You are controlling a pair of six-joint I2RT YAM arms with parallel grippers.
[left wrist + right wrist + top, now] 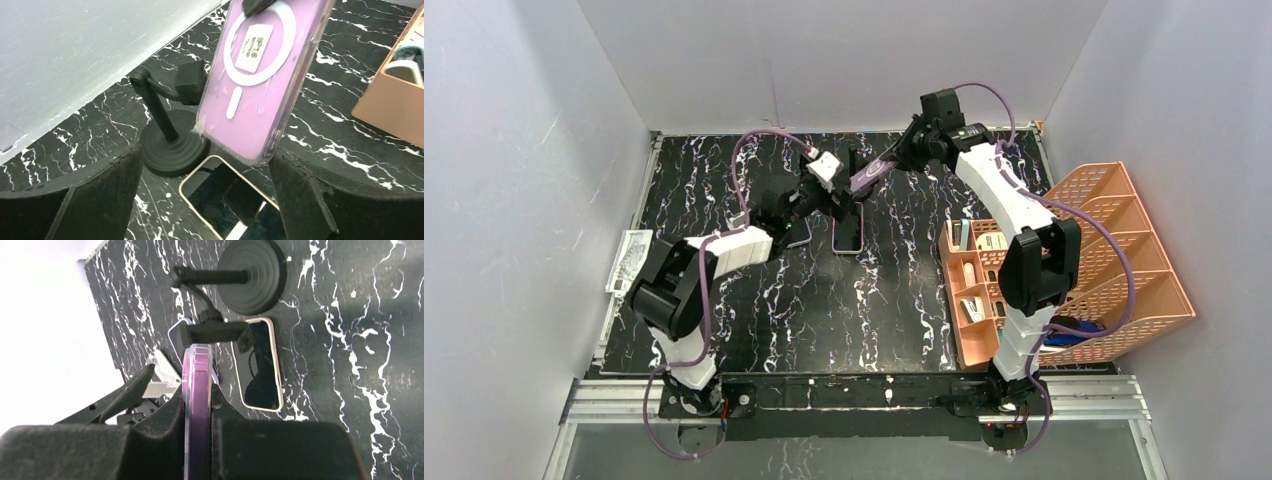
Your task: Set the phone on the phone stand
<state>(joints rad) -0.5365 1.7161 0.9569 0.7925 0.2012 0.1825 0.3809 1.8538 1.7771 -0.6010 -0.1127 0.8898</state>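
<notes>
My right gripper [898, 158] [198, 402] is shut on a purple phone [869, 176] [260, 85] [197, 385], holding it by one end, tilted above the table. The phone's back, with a white ring, faces the left wrist camera. The black phone stand [855, 178] has a round base [170, 145] [252, 275] and a bent arm with a head [192, 82] [215, 332]. The phone's free end is by my left gripper's open fingers and the head; I cannot tell whether it touches the head. My left gripper [822, 196] [206, 165] is open and empty just near of the stand.
A second phone with a gold rim [848, 232] [225, 195] [260, 365] lies flat, screen up, on the black marble table beside the stand's base. An orange organizer [1064, 260] [395, 90] with small items stands at the right. White walls enclose the table.
</notes>
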